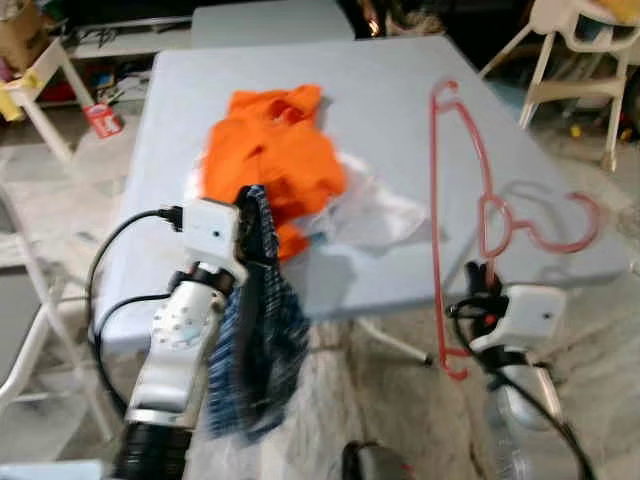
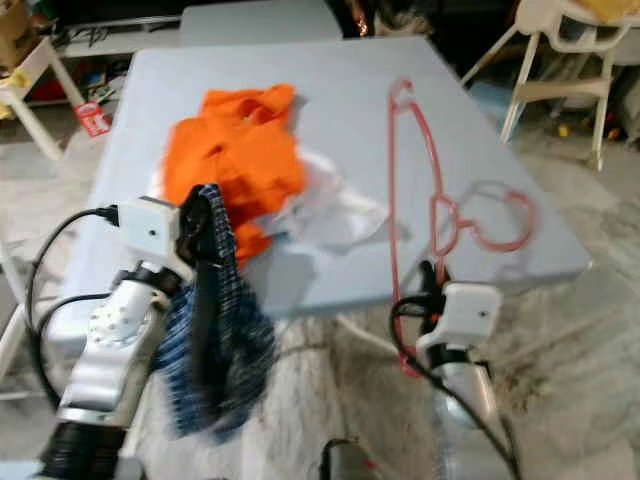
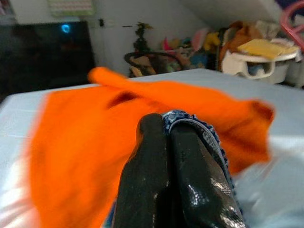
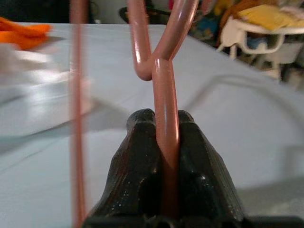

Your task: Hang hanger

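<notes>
A pink-red wire hanger (image 1: 437, 200) stands tilted over the right side of the grey table (image 1: 390, 70), its hook (image 1: 560, 242) lying toward the table's right edge. My right gripper (image 1: 482, 275) is at the table's front edge, shut on the hanger's shoulder. At the front left, my left gripper (image 1: 250, 212) is shut on a blue plaid garment (image 1: 262, 340) that hangs down below the table edge. In the left wrist view the plaid hem (image 3: 199, 130) sits pinched between the black fingers (image 3: 152, 156). Just beyond lie an orange garment (image 1: 272, 150) and a white cloth (image 1: 375, 215).
A white high chair (image 1: 575, 50) stands at the back right. A white frame (image 1: 40, 85) and a red can (image 1: 103, 120) on the floor are at the back left. A second grey table (image 1: 270, 20) is behind. White chair legs (image 1: 30, 330) stand at the near left.
</notes>
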Tool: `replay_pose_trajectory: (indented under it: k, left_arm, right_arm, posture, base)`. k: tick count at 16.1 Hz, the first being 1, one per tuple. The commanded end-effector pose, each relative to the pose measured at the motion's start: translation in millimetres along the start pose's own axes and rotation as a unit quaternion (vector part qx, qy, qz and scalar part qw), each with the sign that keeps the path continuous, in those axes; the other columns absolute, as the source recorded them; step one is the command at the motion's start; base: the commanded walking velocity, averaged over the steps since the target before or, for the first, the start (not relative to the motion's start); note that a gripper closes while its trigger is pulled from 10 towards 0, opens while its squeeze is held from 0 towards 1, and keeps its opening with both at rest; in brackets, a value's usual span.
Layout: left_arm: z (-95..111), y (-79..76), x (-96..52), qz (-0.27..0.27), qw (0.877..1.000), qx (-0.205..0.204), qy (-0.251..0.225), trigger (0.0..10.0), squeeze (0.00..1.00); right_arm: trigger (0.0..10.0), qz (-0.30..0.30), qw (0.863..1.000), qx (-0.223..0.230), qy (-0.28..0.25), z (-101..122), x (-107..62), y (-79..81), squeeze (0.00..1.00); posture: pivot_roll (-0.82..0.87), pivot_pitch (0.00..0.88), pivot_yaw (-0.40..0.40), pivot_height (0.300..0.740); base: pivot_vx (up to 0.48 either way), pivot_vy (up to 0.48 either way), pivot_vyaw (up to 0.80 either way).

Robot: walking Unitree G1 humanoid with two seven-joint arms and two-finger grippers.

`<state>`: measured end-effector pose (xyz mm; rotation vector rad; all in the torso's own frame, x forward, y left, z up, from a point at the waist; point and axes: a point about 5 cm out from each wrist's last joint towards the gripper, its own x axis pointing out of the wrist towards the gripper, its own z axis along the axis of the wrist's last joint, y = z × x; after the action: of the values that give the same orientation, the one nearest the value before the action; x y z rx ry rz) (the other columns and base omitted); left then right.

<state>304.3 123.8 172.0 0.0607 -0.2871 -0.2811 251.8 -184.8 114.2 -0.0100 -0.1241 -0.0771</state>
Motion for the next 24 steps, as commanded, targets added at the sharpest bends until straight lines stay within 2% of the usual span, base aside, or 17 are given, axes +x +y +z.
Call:
replay_pose_trajectory:
  k: [1, 5, 14, 24]
  left_arm:
    - [17, 5.5, 6.7, 0.009, 0.999, 0.010, -0.030, 10.0, 0.00]
    - [28, 11.3, 13.0, 0.019, 0.998, 0.013, -0.053, 10.0, 0.00]
    - [10, 15.5, 8.9, 0.027, 0.999, 0.026, -0.015, 10.0, 0.00]
    - [12, 15.5, 19.2, 0.028, 0.999, 0.023, -0.023, 10.0, 0.00]
  right_arm:
    - [10.0, -0.001, 1.000, 0.001, 0.021, -7, -1.7, 2.5, 0.00]
    - [10.0, 0.008, 1.000, -0.001, 0.022, -7, 0.1, 4.9, 0.00]
    - [10.0, 0.011, 1.000, -0.002, 0.025, -9, 1.1, 7.5, 0.00]
    - [10.0, -0.002, 1.000, -0.002, 0.026, -11, -2.0, 4.4, 0.00]
  posture:
    - [-0.09, 0.176, -0.009, 0.740]
    - [-0.08, 0.176, -0.013, 0.740]
    - [-0.07, 0.176, -0.002, 0.740]
    - [-0.09, 0.182, 0.009, 0.740]
  base:
    - [0.379, 0.000, 0.00]
    - [0.090, 0.000, 0.00]
    - [0.000, 0.000, 0.00]
    - [0.000, 0.000, 0.00]
